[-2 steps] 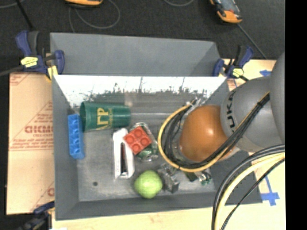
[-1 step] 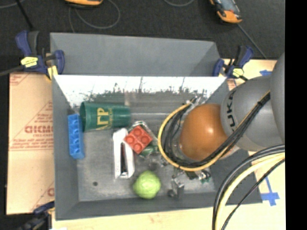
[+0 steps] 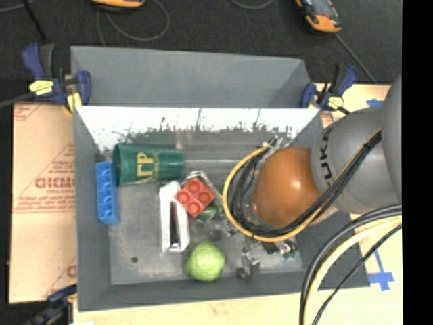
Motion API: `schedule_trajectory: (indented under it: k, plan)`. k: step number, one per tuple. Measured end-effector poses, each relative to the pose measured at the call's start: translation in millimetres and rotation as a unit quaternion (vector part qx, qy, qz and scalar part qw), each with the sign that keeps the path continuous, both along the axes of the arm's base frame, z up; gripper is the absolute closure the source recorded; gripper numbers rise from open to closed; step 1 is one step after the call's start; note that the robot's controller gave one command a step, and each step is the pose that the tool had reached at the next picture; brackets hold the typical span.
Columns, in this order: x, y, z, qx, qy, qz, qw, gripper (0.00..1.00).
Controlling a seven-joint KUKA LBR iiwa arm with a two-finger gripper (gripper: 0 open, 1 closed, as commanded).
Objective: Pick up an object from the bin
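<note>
My gripper (image 3: 247, 258) is low in the bin's front right part, mostly hidden under the arm's orange cover. Just to its left a light green ball (image 3: 205, 261) rests near the front wall. A red toy brick with round studs (image 3: 195, 196) lies a little further back, beside a white, upright, clip-like plastic piece (image 3: 172, 219). Some small dark bits (image 3: 218, 230) lie between the red brick and the gripper; what they are I cannot make out.
A dark green cup with yellow lettering (image 3: 145, 164) lies on its side at the back left. A long blue studded brick (image 3: 105, 191) runs along the left wall. The arm and its cables cover the bin's right side.
</note>
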State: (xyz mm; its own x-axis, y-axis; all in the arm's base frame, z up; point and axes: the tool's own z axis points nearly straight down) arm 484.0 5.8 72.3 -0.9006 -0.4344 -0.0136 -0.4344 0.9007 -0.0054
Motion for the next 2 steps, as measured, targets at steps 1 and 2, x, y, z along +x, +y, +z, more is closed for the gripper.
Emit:
schedule_trajectory:
  k: [1, 2]
  plan:
    - [-0.9, 16, 1, -0.002, -0.0006, 0.029, 0.9996, 0.00]
    - [-4.9, 51, 10, 0.000, -0.0003, 0.066, 0.9978, 0.00]
